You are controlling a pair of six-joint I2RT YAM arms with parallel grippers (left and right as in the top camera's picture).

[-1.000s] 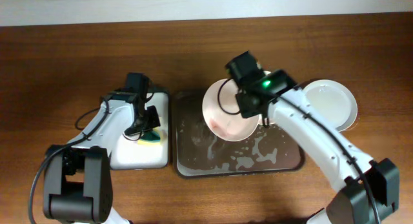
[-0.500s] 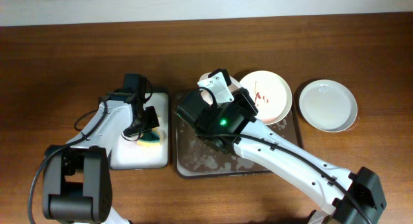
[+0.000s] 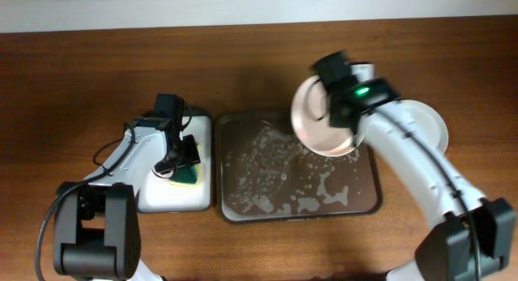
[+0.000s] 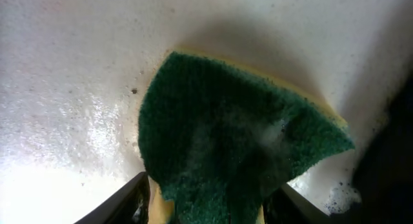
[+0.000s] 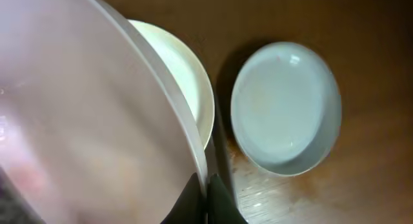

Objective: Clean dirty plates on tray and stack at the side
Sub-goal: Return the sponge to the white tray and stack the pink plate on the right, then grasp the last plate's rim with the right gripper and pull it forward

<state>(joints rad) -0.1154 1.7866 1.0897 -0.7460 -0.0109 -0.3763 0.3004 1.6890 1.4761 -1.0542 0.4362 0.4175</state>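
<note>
The right fingers (image 5: pixel 219 208) clench the rim of a tilted plate (image 3: pixel 320 119) (pinkish inside) above the far right corner of the sudsy tray (image 3: pixel 299 219). A pale plate (image 3: pixel 427 129) rests on the tabletop (image 3: pixel 81 70) just beside the tray. The left fingers (image 4: pixel 126 201) flank a green sponge (image 4: pixel 226 146); I cannot tell whether they squeeze it.

you have open passage over the left and middle of the tray (image 3: pixel 243 192), suds only. the raised plate (image 3: pixel 316 119) and right arm (image 3: pixel 413 168) block its far right corner, a cream plate (image 5: pixel 184 72) beneath. the pale plate (image 5: pixel 284 108) lies just beside that edge. sponge (image 3: pixel 188 174) and left gripper (image 3: pixel 180 161) crowd the white tray (image 3: pixel 162 196).
</note>
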